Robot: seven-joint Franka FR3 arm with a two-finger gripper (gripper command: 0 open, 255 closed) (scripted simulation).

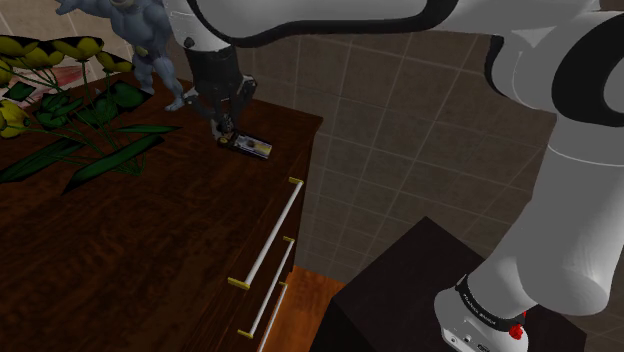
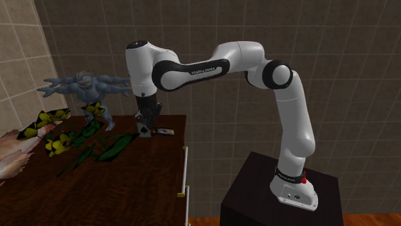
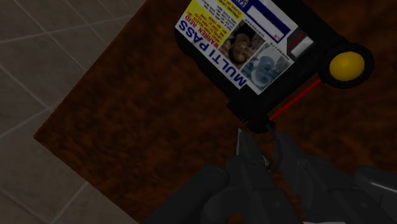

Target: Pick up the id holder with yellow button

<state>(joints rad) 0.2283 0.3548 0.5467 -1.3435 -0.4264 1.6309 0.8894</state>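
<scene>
The id holder (image 1: 252, 148) is a black case with a printed card, a red stripe and a round yellow button (image 3: 347, 65). It sits at the dresser top's far corner, close to the edge, and also appears as a small flat shape (image 2: 164, 132) beside the hand. My black gripper (image 1: 224, 130) points down at the holder's end nearest the plant. In the wrist view my gripper (image 3: 267, 159) is shut, its fingers meeting on the thin clip at the end of the id holder (image 3: 254, 51). Whether the case has left the wood I cannot tell.
The dark wooden dresser (image 1: 150, 250) has long drawer handles (image 1: 270, 240) on its front. A blue muscular figure (image 1: 145, 40) stands just behind the gripper. A plant with yellow flowers (image 1: 60, 110) spreads over the top at the shoulder view's left. My black stand (image 1: 400, 300) is on the floor.
</scene>
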